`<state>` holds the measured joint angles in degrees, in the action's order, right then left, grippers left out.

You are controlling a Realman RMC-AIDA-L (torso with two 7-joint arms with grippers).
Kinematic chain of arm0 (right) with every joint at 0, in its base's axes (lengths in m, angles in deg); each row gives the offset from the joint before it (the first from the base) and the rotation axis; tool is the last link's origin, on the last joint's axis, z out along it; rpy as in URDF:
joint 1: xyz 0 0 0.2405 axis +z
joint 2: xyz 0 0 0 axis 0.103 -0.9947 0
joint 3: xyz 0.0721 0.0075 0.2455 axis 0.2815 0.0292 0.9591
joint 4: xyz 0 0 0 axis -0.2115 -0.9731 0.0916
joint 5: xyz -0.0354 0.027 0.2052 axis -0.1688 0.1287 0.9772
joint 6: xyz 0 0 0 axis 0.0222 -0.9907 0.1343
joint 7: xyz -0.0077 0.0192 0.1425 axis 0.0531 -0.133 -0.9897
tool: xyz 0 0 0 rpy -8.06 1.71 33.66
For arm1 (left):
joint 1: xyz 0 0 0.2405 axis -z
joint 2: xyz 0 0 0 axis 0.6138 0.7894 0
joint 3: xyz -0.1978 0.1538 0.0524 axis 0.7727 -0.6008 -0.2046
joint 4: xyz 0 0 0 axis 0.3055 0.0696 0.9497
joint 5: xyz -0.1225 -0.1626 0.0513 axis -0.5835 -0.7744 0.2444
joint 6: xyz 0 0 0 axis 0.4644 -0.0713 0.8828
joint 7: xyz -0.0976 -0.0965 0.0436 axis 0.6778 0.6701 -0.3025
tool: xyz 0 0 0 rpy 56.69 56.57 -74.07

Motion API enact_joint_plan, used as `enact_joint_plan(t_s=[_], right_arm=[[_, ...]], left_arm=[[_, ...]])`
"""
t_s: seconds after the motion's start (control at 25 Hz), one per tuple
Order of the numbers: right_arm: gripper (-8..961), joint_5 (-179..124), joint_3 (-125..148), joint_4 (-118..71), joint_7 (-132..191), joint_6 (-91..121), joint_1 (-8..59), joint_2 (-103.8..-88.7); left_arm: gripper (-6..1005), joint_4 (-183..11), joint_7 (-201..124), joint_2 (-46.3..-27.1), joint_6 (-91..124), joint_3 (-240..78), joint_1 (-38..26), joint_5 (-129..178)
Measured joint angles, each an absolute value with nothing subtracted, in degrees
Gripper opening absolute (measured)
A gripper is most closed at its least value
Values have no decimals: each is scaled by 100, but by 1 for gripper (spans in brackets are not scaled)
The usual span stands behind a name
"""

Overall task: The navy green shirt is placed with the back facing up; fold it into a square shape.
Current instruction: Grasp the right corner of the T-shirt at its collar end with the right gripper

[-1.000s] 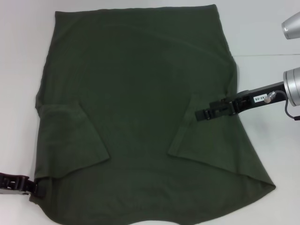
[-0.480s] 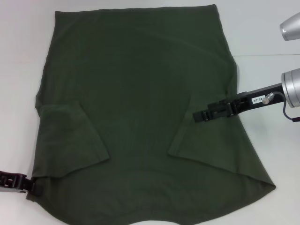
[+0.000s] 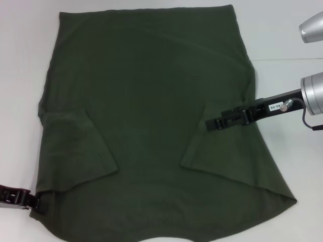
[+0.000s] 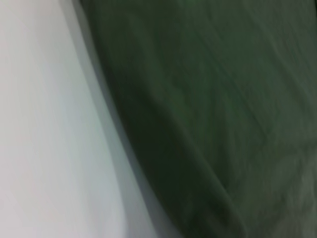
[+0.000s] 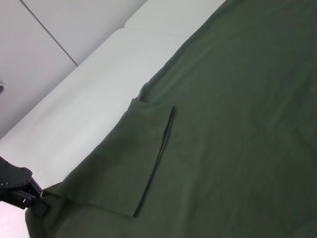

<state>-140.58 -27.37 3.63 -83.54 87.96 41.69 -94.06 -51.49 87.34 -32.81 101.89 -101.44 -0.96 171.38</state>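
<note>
The navy green shirt (image 3: 151, 101) lies flat on the white table and fills most of the head view. Both sleeves are folded inward over the body. My right gripper (image 3: 211, 123) reaches in from the right and hovers above the folded right sleeve (image 3: 217, 146), wide open. At the shirt's near left corner my left gripper (image 3: 40, 202) is shut on the hem of the cloth. The right wrist view shows the folded left sleeve (image 5: 133, 158) and the left gripper (image 5: 34, 201) at that corner. The left wrist view shows only the shirt's edge (image 4: 198, 124) on the table.
The white table (image 3: 287, 166) shows bare to the right of the shirt and in a strip along the left (image 3: 20, 101). A table seam (image 3: 287, 59) runs at the right. The right arm's silver links (image 3: 313, 91) hang over the right edge.
My right gripper has moved a little to the left over the folded right sleeve. My left gripper has stayed put at the shirt's near corner.
</note>
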Motion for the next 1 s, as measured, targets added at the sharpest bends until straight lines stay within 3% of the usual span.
enact_joint_plan(t_s=[0.2,0.4,0.64,1.0], right_arm=[[925,-14059,-2751,363,-8361,8765,4182,-9413],[925,-14059,-2759,363,-8364,8745,4195,-9414],[925,-14060,-2760,363,-8363,8734,4202,-9420],[924,-14074,-2749,363,-8363,8708,4194,-9421]], left_arm=[[68,-5149,8745,-3277,10190,-10146,-93,17140],[250,-5149,8742,-3275,10189,-10146,-88,17156],[235,-5139,8683,-3273,10062,-10145,-87,17154],[80,-5148,8695,-3262,10086,-10152,-59,17171]])
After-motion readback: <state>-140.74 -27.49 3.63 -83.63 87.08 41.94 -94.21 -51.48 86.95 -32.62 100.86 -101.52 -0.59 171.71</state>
